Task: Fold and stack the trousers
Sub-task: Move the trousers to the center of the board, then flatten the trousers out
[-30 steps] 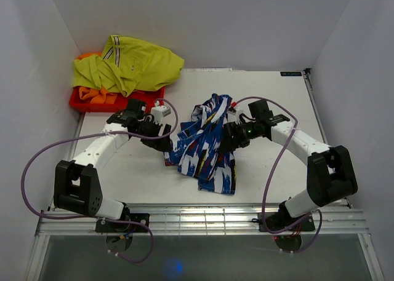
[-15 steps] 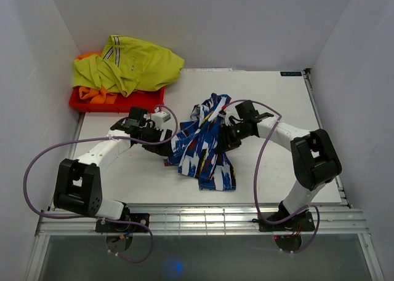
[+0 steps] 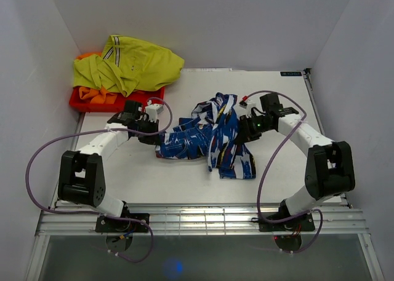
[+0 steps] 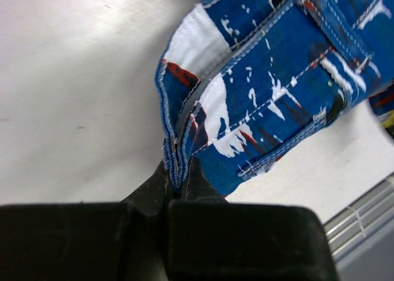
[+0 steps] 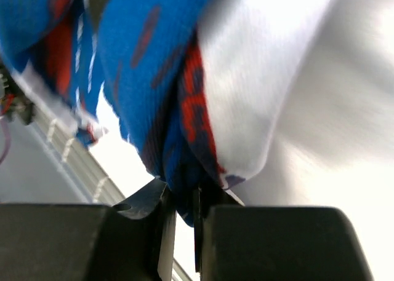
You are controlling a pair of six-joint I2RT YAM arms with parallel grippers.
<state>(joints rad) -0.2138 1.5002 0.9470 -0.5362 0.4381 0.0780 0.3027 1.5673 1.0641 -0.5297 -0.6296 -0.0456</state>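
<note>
The trousers (image 3: 208,139) lie bunched at the centre of the white table (image 3: 283,96), between the two arms. The royal blue fabric with white, red and black blotches is spread in a rough sideways band with one section trailing toward the near edge. The left gripper (image 3: 157,143) meets the left end of the fabric. In the left wrist view its jaws are closed together on a stitched double edge of the trousers (image 4: 175,155), and the cloth rises out of the fingertips, lifted above the table surface. The right gripper (image 3: 241,133) meets the right side of the bunch. In the right wrist view its jaws are clamped on a fold of the fabric (image 5: 184,139), with only a narrow gap between them, filled by the cloth. This view is blurred, so finer detail of the grip cannot be told. At the far left corner of the table stands a red tray (image 3: 117,101). A yellow-green garment (image 3: 132,66) with dark stripes is heaped over it, and an orange garment (image 3: 92,94) shows beneath that heap. Both are well apart from the trousers. A purple cable (image 3: 37,164) loops beside each arm.
</note>
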